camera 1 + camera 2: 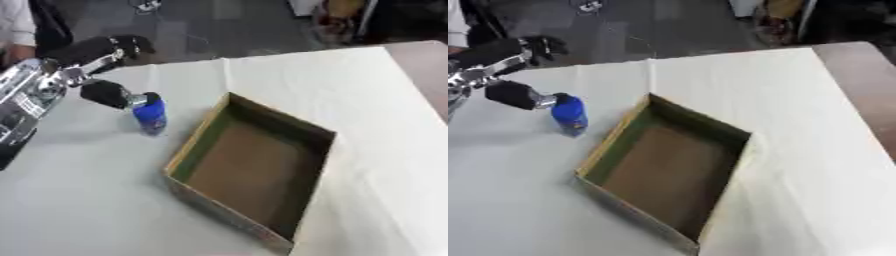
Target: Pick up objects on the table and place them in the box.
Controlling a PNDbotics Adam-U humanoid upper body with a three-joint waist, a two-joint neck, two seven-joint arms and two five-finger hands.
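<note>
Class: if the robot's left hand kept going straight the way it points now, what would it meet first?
The blue bottle: the left hand points right at it and seems to touch its top already. Beyond stands the box.

I see a white cloth over the table, brown tabletop bare at right (dark grey floor beyond).

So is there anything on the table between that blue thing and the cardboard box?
No. In the left eye view only bare white tablecloth shows between the blue object, at the left hand, and the box.
</note>
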